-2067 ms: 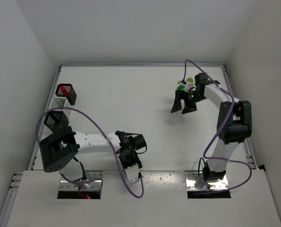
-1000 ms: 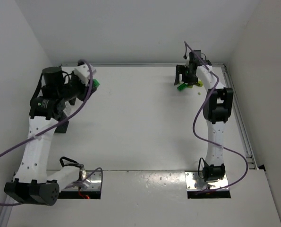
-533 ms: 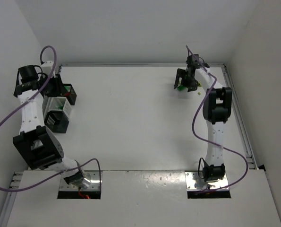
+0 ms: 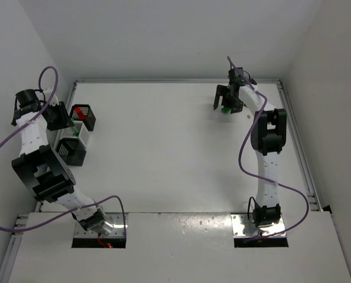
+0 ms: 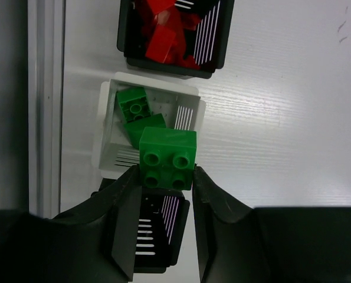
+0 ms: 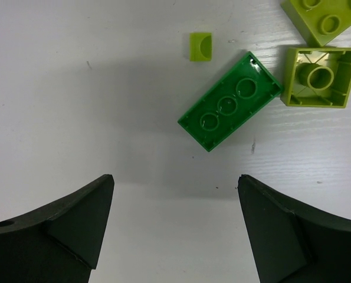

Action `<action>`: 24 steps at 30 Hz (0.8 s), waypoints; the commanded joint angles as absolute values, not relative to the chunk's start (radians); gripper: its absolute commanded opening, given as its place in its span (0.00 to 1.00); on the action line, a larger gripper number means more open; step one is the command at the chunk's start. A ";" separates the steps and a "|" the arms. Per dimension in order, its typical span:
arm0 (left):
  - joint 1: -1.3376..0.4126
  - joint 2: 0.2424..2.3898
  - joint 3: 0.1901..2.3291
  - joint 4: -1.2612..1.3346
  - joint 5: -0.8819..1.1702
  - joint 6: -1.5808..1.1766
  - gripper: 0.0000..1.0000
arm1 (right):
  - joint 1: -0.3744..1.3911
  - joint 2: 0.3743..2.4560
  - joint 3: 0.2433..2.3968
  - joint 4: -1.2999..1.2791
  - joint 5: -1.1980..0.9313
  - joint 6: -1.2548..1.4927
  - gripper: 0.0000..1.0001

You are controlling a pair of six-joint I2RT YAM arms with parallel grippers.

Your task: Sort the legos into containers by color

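My left gripper (image 5: 166, 172) is shut on a dark green two-by-two brick (image 5: 168, 154) and holds it above the near edge of the white bin (image 5: 187, 115), which holds two dark green bricks (image 5: 134, 103). The far black bin (image 5: 219, 35) holds red bricks (image 5: 160, 41). The near black bin (image 5: 163, 227) shows below the jaws. In the top view the left gripper (image 4: 60, 116) is at the bins (image 4: 81, 131) on the left edge. My right gripper (image 6: 175, 180) is open above the table, just short of a dark green two-by-four brick (image 6: 230, 100) lying studs down. Yellow-green bricks (image 6: 320, 76) lie beside it.
A small yellow-green piece (image 6: 200, 46) lies beyond the long green brick. The table's left rail (image 5: 45, 100) runs close beside the bins. In the top view the right gripper (image 4: 225, 100) is near the back wall, with a small yellow-green bit (image 4: 246, 116) to its right.
My left arm has swung from near its base out to the left edge with the green brick and now hangs over the bins. My right gripper has shifted toward the back wall at the back pile.
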State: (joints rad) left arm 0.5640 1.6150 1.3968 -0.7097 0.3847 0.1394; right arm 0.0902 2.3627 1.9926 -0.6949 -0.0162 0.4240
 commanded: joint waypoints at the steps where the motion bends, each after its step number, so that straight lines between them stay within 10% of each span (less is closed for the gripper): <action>1: 0.574 1.609 1.393 -0.701 0.368 0.127 0.04 | 0.091 2.302 2.003 -0.666 0.014 0.453 0.86; 12: 0.574 1.666 1.393 -0.701 0.345 0.146 0.31 | 0.091 2.332 2.052 -0.666 0.023 0.491 0.89; 17: 0.574 1.675 1.393 -0.701 0.365 0.155 0.62 | 0.100 2.341 2.062 -0.666 0.034 0.526 0.89; 24: 0.574 1.585 1.382 -0.670 0.489 0.176 0.67 | 0.110 2.350 2.080 -0.646 0.078 0.581 0.98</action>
State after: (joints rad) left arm 0.5644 1.6634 1.3815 -0.7029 0.4126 0.1673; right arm 0.0952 2.3634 2.0277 -0.6807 0.0452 0.5365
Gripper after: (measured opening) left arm 0.668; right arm 0.975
